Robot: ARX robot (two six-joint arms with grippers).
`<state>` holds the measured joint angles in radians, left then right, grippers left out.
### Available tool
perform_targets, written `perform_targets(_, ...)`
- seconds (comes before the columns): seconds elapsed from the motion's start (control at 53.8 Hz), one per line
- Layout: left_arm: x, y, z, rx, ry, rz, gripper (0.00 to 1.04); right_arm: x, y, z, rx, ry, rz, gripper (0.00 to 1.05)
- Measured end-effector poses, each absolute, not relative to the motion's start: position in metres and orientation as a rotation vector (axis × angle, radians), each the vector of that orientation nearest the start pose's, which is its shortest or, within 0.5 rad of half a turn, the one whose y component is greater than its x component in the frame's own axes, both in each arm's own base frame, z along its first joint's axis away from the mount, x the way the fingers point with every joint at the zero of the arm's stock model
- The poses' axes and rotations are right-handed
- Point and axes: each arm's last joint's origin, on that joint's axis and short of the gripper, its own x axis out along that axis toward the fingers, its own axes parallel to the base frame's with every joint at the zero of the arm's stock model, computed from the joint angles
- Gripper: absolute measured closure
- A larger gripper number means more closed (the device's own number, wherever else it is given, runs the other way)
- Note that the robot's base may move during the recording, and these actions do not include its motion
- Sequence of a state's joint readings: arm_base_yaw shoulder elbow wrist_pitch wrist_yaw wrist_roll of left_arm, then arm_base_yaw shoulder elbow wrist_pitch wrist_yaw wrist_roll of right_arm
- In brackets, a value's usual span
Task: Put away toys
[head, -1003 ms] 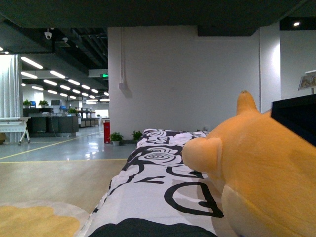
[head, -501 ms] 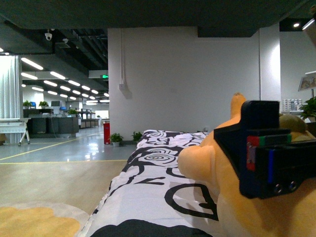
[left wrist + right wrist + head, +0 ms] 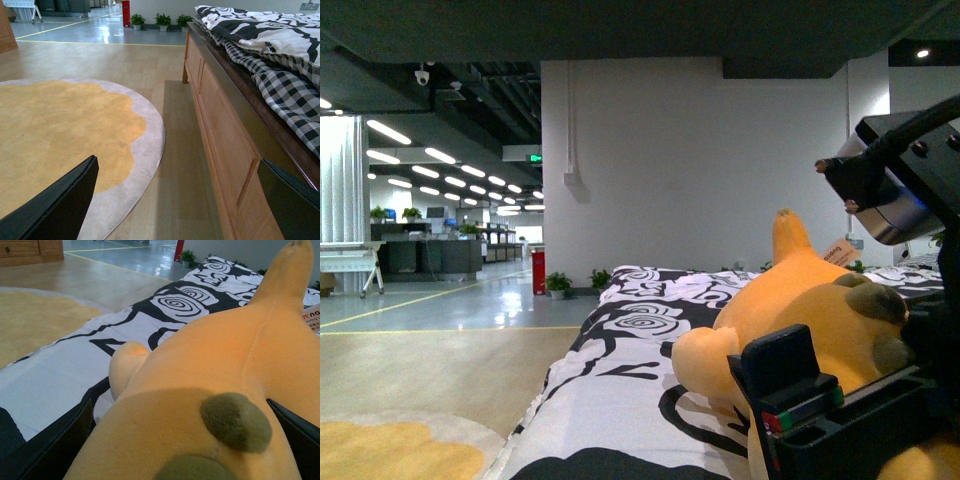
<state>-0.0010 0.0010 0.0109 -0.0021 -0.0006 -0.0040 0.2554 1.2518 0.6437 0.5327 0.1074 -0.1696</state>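
Observation:
The orange-yellow plush toy (image 3: 800,300) lies on the bed's black-and-white spread (image 3: 630,350), with a pointed ear up and brownish patches on its near end. It fills the right wrist view (image 3: 200,365). My right gripper (image 3: 180,440) is open, with one black finger on each side of the plush's rounded body; whether they touch it I cannot tell. In the front view the right gripper (image 3: 850,350) sits low at the right, in front of the plush. My left gripper (image 3: 177,210) is open and empty, low beside the bed, over the floor.
The bed's wooden side panel (image 3: 225,135) runs along the left gripper's right finger, with a checked sheet (image 3: 290,95) hanging over its edge. A round yellow rug with a grey border (image 3: 60,125) lies on the wood floor. A white wall (image 3: 690,170) stands behind the bed.
My right arm has come into the front view from the right and dropped lower. Its open jaws now sit around the plush. The plush looks lower and farther off than before.

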Motion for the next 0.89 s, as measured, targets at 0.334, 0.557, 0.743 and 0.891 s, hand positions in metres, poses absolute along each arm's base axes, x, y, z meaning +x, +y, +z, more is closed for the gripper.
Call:
perform_targets(0.334, 0.097, 0.000, 0.167, -0.004, -0.008, 0.000, 0.06, 0.254, 0.055, 0.248, -0.194, 0.052, 0.136, 0.38)
perform_targets(0.557, 0.097, 0.000, 0.167, -0.004, -0.008, 0.000, 0.06, 0.245, 0.053, 0.257, -0.147, 0.041, 0.147, 0.71)
perform_targets(0.743, 0.097, 0.000, 0.167, -0.004, -0.008, 0.000, 0.06, 0.233, 0.047, 0.269, -0.061, 0.025, 0.173, 0.86)
perform_targets(0.891, 0.097, 0.000, 0.167, -0.004, -0.008, 0.000, 0.06, 0.220, 0.035, 0.282, 0.025, -0.004, 0.177, 0.86)
